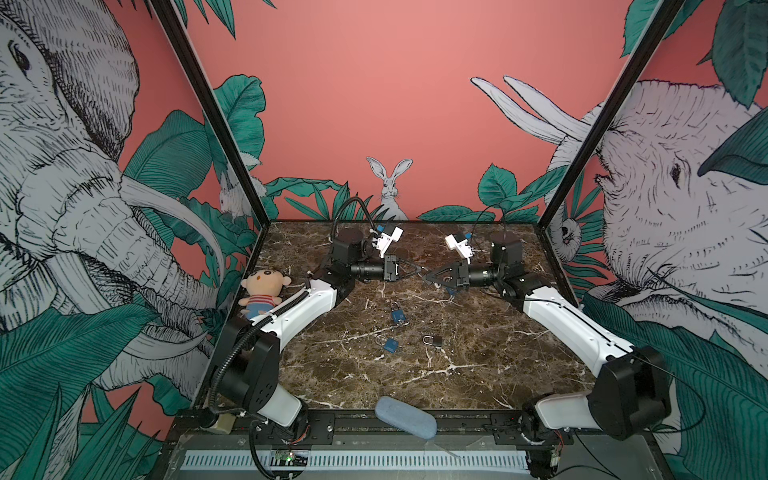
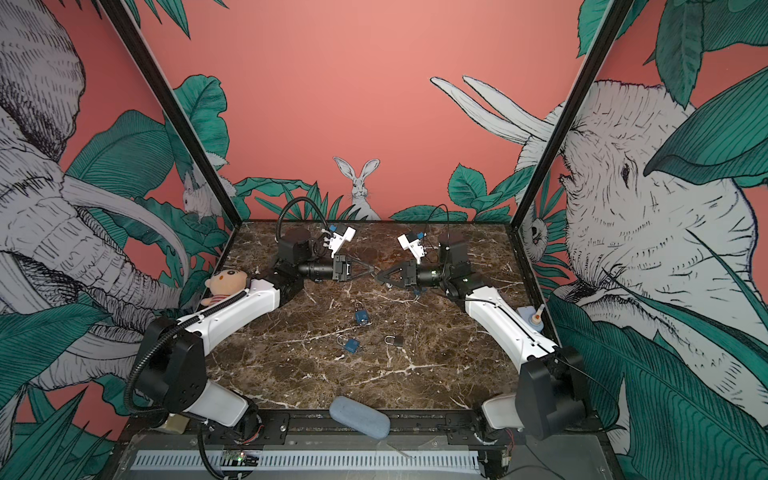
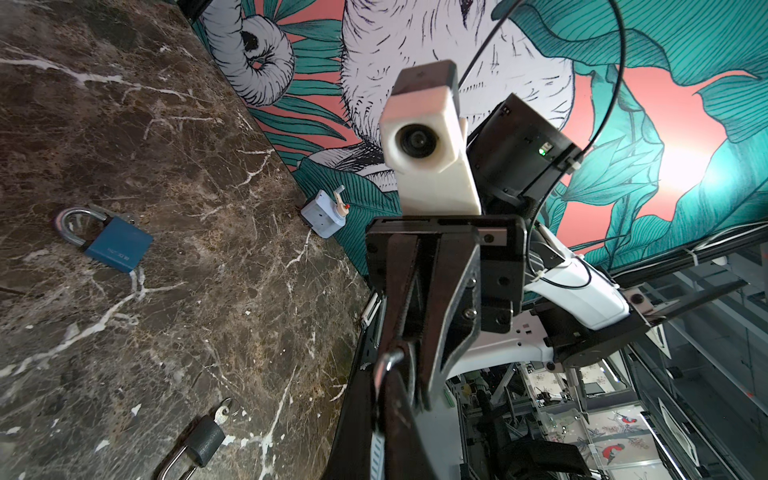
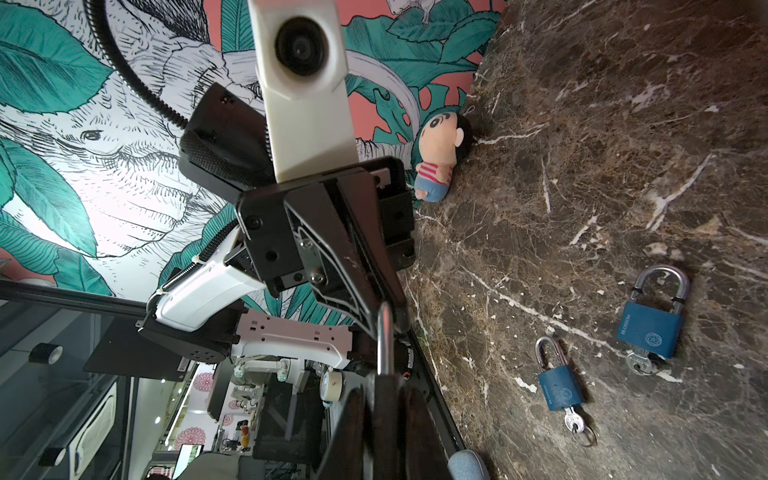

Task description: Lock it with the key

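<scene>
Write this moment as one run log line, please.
left hand: shut | right hand: shut | tip to tip above table | metal shackle between them, holder unclear | lying loose: far blue padlock, near blue padlock, third blue padlock, black padlock

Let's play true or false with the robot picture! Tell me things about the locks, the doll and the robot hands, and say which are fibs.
1. Four padlocks lie on the table. True: three blue padlocks and the dark padlock.
2. Every padlock is blue. False: one is dark.
3. The doll sits by the right arm. False: it sits beside the left arm.
4. The left gripper and right gripper point at each other. True.
5. The blue padlocks have no keys. False: two have a key in them.
</scene>
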